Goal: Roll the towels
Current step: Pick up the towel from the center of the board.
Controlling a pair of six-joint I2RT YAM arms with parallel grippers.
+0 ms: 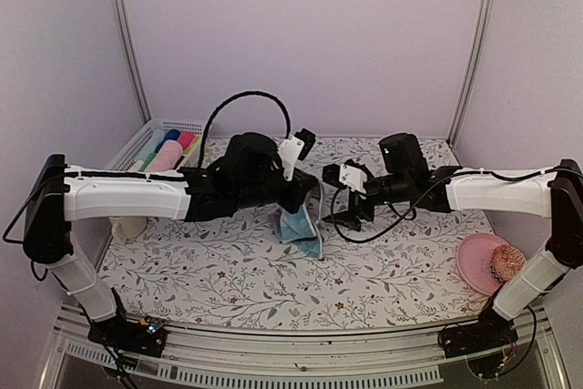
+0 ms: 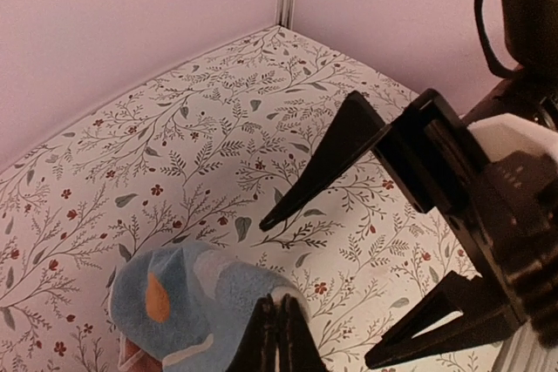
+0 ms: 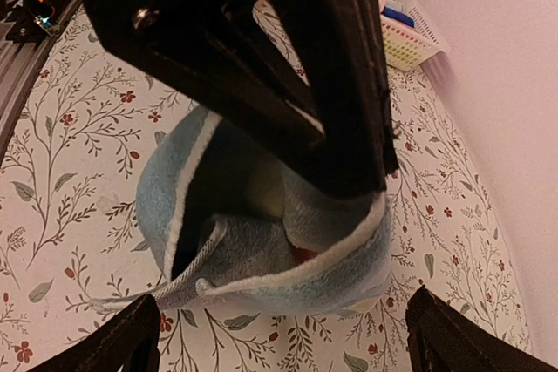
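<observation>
Blue towel (image 1: 299, 227), one, hangs pinched in the left fingers (image 2: 264, 337); the right fingers (image 3: 131, 341) stand spread nearby.

My left fingers (image 2: 266, 337) pinch the light blue towel (image 1: 301, 230), which hangs at mid-table and blocks the straight way between my two wrists. My right fingers (image 2: 324, 165) stand spread wide close to it, with its cloth (image 1: 228, 289) showing between them. The near strip of the table in front of the towel lies open to either hand, and so does the far corner behind my right wrist. On the left, the white basket (image 1: 150, 145) fills the far corner, and a pale object (image 1: 127, 225) sits half hidden under my left forearm. The pink plate (image 1: 475, 266) takes the near right edge. A black cable (image 1: 246, 97) arches over my left wrist.
</observation>
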